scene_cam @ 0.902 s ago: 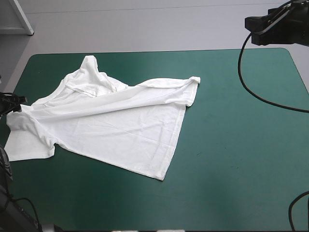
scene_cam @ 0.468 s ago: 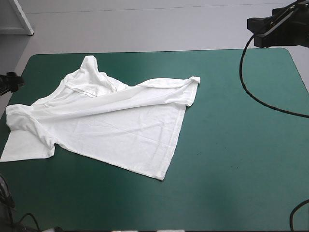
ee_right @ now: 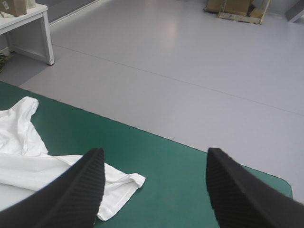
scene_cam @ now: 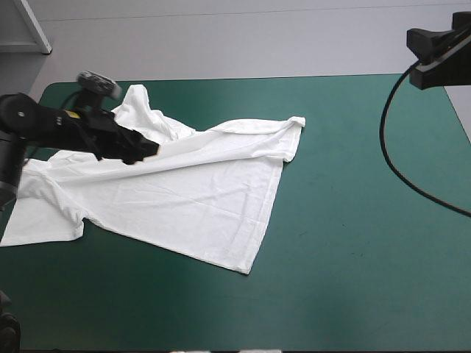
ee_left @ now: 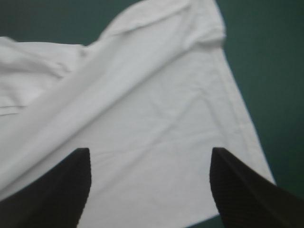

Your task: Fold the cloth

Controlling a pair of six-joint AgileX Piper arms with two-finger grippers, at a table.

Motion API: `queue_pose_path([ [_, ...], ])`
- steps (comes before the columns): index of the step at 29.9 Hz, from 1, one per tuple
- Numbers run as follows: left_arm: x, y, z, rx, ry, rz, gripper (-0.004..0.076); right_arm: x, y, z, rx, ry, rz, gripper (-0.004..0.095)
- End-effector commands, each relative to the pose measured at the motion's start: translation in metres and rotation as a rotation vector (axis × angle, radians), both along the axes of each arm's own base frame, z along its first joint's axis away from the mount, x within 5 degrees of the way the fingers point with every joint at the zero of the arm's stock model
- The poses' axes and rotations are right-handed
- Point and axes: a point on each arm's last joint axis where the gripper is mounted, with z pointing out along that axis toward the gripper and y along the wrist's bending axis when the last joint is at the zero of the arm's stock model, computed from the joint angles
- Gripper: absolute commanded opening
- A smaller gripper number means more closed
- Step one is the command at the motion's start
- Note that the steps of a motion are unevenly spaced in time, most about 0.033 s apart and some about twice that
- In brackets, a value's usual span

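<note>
Under the left gripper (ee_left: 149,151), its 2 fingers (ee_left: 57,190) apart, lies the T-shirt (ee_left: 156,104).

Lab or workshop hall: wide smooth grey floor (ee_right: 190,61), work table (scene_cam: 353,257) under teal-green cover, white bench (ee_right: 33,12) off to one side, brownish pallets or board (ee_right: 237,9) stacked on floor beyond.

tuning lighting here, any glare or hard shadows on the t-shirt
High view: even light, soft shadow beneath the long diagonal fold of the T-shirt; left wrist view: grey shading along that fold, ahead of the open left pincer, no glare; right wrist view: T-shirt evenly lit, teal-green cover matte.
</note>
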Motion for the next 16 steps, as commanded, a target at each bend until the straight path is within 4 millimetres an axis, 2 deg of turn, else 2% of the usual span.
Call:
queue_pose_path([
  [1,-0.028,-0.047,-0.005,-0.010,0.066,-0.176,0.0507,-0.030,-0.002,0.017,0.002,-0.127,-0.056,0.0581],
  [5,-0.052,-0.092,-0.043,0.120,0.161,-0.349,0.0507,-0.042,-0.004,0.020,-0.004,-0.145,-0.100,0.0581],
  [8,-0.072,-0.115,-0.069,0.247,0.183,-0.471,0.0507,-0.042,-0.005,0.020,0.004,-0.142,-0.108,0.0580],
  [12,-0.100,-0.143,-0.098,0.375,0.135,-0.618,0.0507,-0.035,-0.005,0.019,0.040,-0.132,-0.108,0.0581],
  [16,-0.117,-0.162,-0.121,0.438,0.016,-0.701,0.0507,-0.030,-0.004,0.018,0.100,-0.116,-0.094,0.0581],
])
